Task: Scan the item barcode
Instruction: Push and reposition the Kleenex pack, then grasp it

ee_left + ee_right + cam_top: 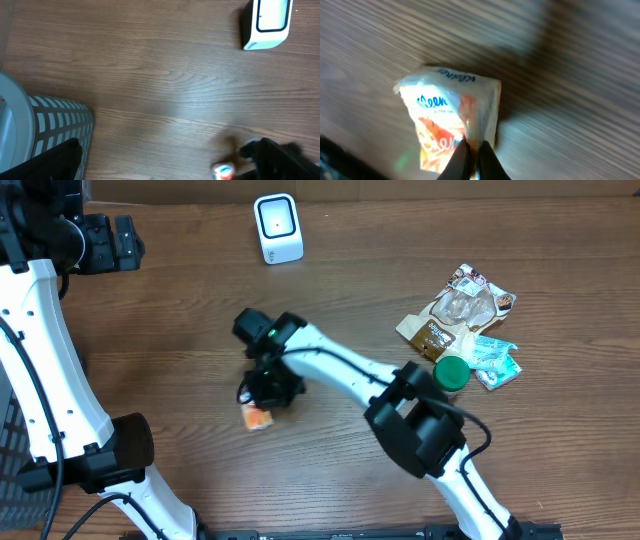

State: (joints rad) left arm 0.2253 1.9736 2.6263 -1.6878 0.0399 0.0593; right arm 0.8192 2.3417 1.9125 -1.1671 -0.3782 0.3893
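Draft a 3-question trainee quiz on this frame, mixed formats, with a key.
1. True or false: the right gripper is shut on an edge of the Kleenex tissue pack.
2. Where is the white barcode scanner? A) near the top of the overhead view, apart from the pack. B) touching the pack. C) held by the right gripper.
3. Short answer: what colour is the round cap beside the snack bag?

Key: 1 true; 2 A; 3 green.
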